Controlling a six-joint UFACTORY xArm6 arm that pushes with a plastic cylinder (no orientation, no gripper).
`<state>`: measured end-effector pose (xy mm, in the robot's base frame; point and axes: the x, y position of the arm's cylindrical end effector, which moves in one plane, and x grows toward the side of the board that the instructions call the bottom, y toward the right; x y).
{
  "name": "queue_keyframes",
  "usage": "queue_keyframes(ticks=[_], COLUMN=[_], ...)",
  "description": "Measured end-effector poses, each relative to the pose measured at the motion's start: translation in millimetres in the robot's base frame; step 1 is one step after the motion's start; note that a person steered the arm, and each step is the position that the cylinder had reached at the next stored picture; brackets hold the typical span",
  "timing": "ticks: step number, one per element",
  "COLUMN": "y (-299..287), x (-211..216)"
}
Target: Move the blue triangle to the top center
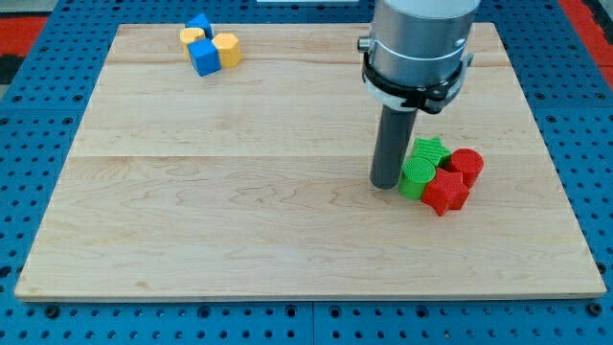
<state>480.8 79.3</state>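
The big wooden board point(287, 192) fills most of the view and sits on a blue table full of little holes point(29, 316). Red shows at both top corners of the view.

The robot arm point(419, 43) comes down near the board's right side. It has no claw to open or shut, just a dark rod. The rod's tip point(385, 185) rests on the board, touching or just beside the left of a green block point(417, 178). Behind that is a green star point(430, 150). Two red blocks point(448, 191) point(466, 164) sit right against them.

The blue blocks are far off, near the board's top left corner. The small blue one point(199, 23) at the back looks like the triangle, but I can't be sure. A bigger blue block point(204, 57) sits in front, with two yellow blocks point(192, 37) point(228, 49) touching.

So the blue triangle lies up and well to the left of the tip. I think the tip must travel over there, get on the triangle's left side, then push it right along the top edge to the middle.
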Motion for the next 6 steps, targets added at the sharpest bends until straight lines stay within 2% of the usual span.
queue_keyframes(ticks=[2,3,4,5,6], y=[-22.2,-42.6,-128.3,-212.3,-258.9], x=[-1.1,-25.0,-60.7,-68.2,-90.9])
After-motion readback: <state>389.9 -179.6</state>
